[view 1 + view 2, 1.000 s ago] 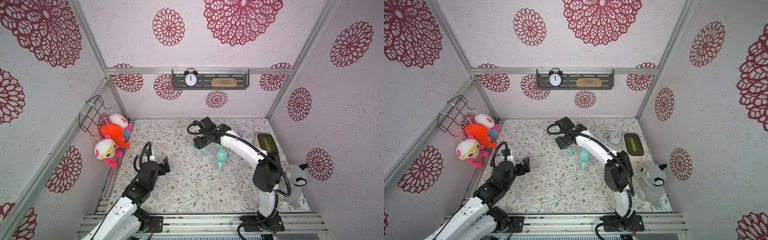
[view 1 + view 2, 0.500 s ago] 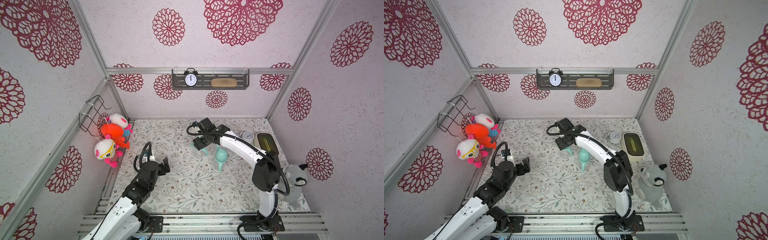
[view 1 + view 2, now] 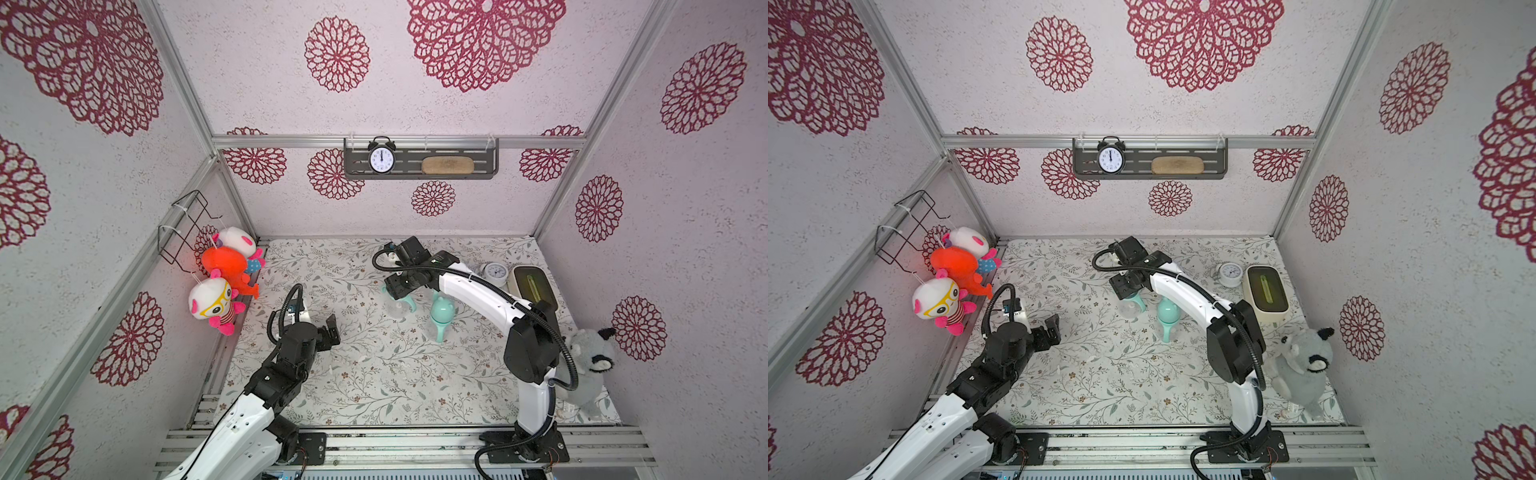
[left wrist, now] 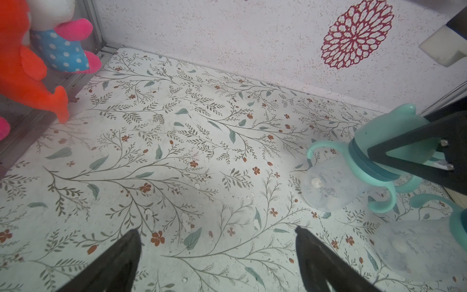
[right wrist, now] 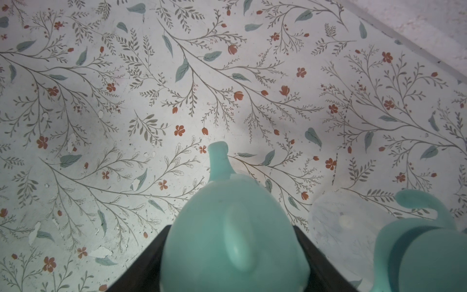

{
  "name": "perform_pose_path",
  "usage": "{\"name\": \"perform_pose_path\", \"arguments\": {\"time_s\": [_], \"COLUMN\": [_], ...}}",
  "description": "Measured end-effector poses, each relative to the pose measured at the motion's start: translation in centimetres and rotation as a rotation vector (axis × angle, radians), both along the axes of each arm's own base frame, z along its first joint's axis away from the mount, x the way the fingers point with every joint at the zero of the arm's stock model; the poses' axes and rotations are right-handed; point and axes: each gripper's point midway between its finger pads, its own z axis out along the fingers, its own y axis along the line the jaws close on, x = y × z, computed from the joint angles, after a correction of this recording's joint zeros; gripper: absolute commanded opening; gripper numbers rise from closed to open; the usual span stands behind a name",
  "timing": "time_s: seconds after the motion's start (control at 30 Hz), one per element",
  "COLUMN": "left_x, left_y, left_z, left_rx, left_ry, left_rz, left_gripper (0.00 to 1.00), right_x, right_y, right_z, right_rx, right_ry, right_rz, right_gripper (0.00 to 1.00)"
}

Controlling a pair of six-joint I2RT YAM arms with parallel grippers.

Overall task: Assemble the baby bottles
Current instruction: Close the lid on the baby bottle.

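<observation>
Two baby bottles show on the floral mat. My right gripper (image 3: 400,293) is shut on the mint domed cap (image 5: 235,240) of one bottle (image 3: 395,309), which stands upright with its clear base (image 4: 328,187) on the mat. The right gripper's dark fingers (image 4: 404,149) press the cap from both sides. The second bottle (image 3: 441,313), capped, stands upright just to the right of it; its clear body (image 4: 417,247) is in the left wrist view. My left gripper (image 3: 328,328) is open over bare mat, well to the left of both bottles.
A small white alarm clock (image 3: 494,272) and a cream box (image 3: 534,286) stand at the back right of the mat. A grey plush raccoon (image 3: 590,361) sits against the right wall. Plush toys (image 3: 224,274) hang under a wire basket (image 3: 187,224) on the left wall.
My right gripper and its bottle have shifted slightly to the left. The left arm has not moved.
</observation>
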Motion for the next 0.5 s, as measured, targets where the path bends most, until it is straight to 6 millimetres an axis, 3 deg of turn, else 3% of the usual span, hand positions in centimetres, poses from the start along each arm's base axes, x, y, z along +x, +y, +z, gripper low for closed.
{"name": "perform_pose_path", "arguments": {"time_s": [0.5], "left_x": [0.08], "left_y": [-0.15], "left_z": [-0.19], "left_rx": [0.000], "left_ry": [0.006], "left_rz": [-0.005], "left_gripper": [0.98], "right_x": [0.08], "right_y": [-0.03], "right_z": [0.02], "right_rx": [0.022], "right_ry": [-0.039], "right_rz": [-0.005], "right_gripper": [0.70]}}
